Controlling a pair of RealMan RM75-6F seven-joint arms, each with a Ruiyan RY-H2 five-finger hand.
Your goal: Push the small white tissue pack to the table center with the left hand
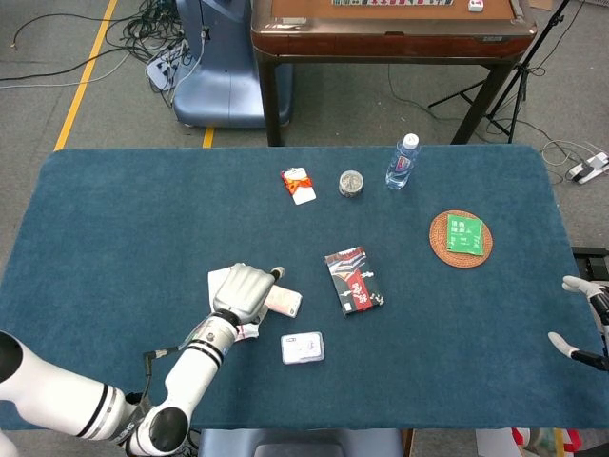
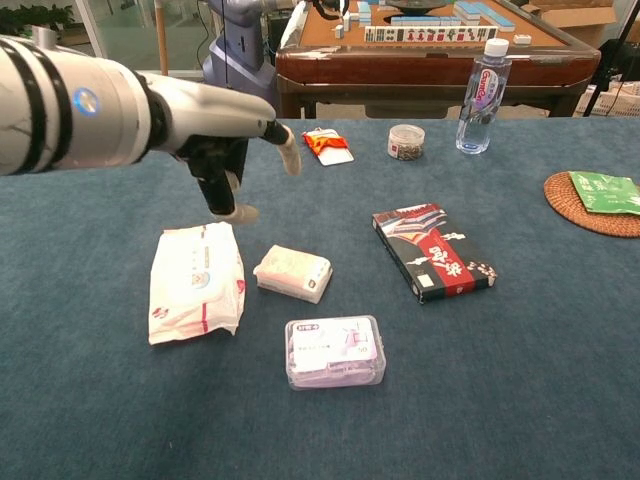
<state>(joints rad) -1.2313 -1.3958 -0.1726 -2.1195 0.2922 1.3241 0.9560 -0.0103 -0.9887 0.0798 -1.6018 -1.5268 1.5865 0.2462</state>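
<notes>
The small white tissue pack (image 2: 293,273) lies flat on the blue table, just left of the middle; in the head view the tissue pack (image 1: 284,303) peeks out beside my left hand. My left hand (image 2: 235,150) hangs in the air above and behind the pack, touching nothing, with its fingers (image 2: 288,150) spread. Seen from the head, the left hand (image 1: 245,290) covers part of the large wipes pack. My right hand (image 1: 585,319) shows only at the table's right edge, fingers apart and empty.
A large white wipes pack (image 2: 197,280) lies left of the tissue pack and a clear plastic box (image 2: 334,351) in front of it. A black-red card box (image 2: 433,251) sits to the right. Further back stand a red-white packet (image 2: 327,145), a small jar (image 2: 405,141), a bottle (image 2: 481,83) and a coaster (image 2: 590,200).
</notes>
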